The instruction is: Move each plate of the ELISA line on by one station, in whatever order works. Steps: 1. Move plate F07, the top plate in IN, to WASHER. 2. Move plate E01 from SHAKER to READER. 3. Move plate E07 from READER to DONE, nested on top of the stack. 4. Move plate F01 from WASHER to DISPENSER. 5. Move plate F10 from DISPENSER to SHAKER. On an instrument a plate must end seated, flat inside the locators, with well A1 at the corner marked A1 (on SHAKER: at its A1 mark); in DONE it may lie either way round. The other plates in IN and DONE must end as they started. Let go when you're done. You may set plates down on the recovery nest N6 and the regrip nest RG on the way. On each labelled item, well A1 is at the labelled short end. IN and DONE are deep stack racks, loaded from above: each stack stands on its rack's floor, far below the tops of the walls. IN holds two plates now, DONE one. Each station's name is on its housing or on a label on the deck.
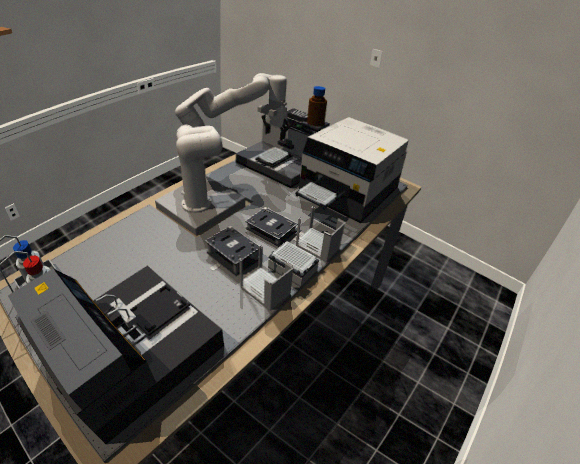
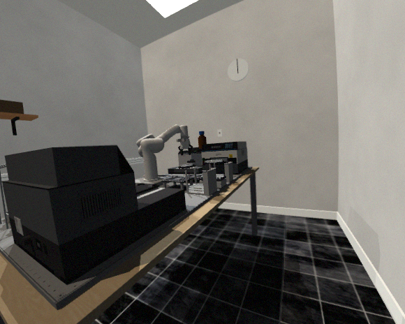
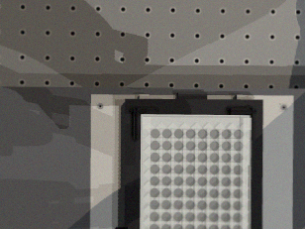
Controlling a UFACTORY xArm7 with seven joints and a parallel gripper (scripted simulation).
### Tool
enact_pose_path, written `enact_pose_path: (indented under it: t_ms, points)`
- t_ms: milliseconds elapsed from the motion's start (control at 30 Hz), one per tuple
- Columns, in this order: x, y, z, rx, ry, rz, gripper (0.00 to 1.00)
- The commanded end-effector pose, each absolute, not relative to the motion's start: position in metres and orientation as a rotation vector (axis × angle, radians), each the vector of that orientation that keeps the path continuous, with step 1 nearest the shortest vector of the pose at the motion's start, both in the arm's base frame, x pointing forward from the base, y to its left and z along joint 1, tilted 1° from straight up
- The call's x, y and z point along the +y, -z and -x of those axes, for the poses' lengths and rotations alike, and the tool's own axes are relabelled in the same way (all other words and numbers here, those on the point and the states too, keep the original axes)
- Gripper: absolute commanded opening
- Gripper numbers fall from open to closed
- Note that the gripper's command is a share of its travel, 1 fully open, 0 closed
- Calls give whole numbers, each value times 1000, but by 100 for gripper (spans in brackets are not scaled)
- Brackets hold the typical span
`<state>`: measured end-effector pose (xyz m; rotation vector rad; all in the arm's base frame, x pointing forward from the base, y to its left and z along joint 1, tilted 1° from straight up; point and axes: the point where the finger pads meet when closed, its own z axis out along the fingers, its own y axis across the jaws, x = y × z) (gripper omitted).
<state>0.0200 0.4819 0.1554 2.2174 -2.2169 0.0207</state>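
Observation:
My gripper (image 1: 277, 131) is open and empty, hovering above a white well plate (image 1: 273, 156) that lies flat in a black nest on the dark station at the far end of the table. The gripper also shows in the exterior view (image 2: 184, 152). In the wrist view this plate (image 3: 197, 172) lies below me in its black frame, offset to the lower right; my fingers are out of that view. Another plate (image 1: 317, 193) sits on the tray of the white box instrument (image 1: 356, 160). A third plate (image 1: 294, 257) sits on a low station between two walled racks (image 1: 325, 239) (image 1: 268, 286), each holding white plates.
Two black nests (image 1: 271, 223) (image 1: 232, 245) stand mid-table without plates. A large dark instrument (image 1: 111, 340) with a black carrier (image 1: 158, 305) fills the near left end. An amber bottle (image 1: 317, 107) stands behind the far station. The arm's base (image 1: 196, 200) stands on a grey pad.

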Motion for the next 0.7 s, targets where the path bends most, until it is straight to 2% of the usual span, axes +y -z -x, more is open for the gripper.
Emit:
enact_pose_path:
  t_ms: [0,667]
  points:
    - [482,-162,-20,-2218,-18,-2220,100]
    - [483,-186,-20,-2219,-18,-2220,100]
